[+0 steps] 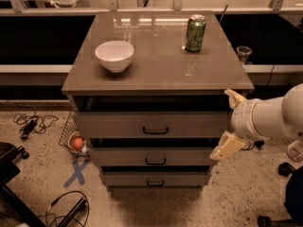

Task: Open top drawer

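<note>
The top drawer is the widest grey-brown front of three, just under the cabinet top. Its small dark bar handle sits at the centre. A dark gap shows above the front, and the front stands out past the two lower drawers. My gripper is at the right end of the top drawer, right of the handle. Its two cream fingers are spread apart, one above and one below, holding nothing.
A white bowl and a green can stand on the cabinet top. A small glass sits on the ledge behind. On the floor lie cables, a blue tape cross and an orange ball in a wire basket.
</note>
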`<state>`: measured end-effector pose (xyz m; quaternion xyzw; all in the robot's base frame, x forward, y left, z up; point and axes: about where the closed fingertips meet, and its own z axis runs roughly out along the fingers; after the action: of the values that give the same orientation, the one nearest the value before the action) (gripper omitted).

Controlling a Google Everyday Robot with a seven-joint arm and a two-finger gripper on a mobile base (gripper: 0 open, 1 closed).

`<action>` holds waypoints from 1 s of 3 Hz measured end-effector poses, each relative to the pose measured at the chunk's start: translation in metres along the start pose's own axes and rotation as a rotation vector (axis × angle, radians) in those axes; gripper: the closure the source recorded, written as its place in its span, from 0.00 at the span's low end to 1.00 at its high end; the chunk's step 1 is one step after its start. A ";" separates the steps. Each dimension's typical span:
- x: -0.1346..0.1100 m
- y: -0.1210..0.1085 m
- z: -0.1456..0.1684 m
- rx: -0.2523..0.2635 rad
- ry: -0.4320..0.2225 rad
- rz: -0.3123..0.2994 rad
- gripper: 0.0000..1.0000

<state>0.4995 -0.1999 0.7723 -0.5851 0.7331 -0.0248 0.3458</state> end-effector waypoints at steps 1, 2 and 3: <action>0.000 -0.004 0.025 0.027 -0.034 0.011 0.00; 0.000 -0.006 0.029 0.035 -0.038 0.013 0.00; -0.005 0.006 0.034 0.021 -0.010 -0.006 0.00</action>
<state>0.5133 -0.1814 0.7458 -0.5838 0.7293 -0.0305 0.3555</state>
